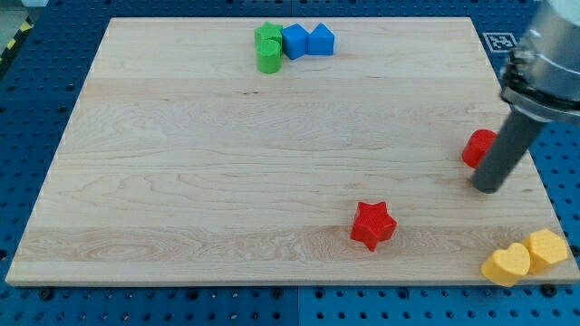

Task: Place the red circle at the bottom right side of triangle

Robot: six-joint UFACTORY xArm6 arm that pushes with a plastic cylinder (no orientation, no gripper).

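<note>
The red circle [477,148] lies near the board's right edge, partly hidden behind my rod. My tip [488,189] rests on the board just below and to the right of it, close to or touching it. The blue triangle [321,40] sits at the view's top, right of a blue block [294,41]. The red circle is far from the triangle, down and to the right.
Two green blocks [268,48] sit left of the blue block at the top. A red star [373,225] lies at lower middle. Two yellow blocks [526,257] sit at the board's bottom right corner. The wooden board [227,163] lies on a blue perforated table.
</note>
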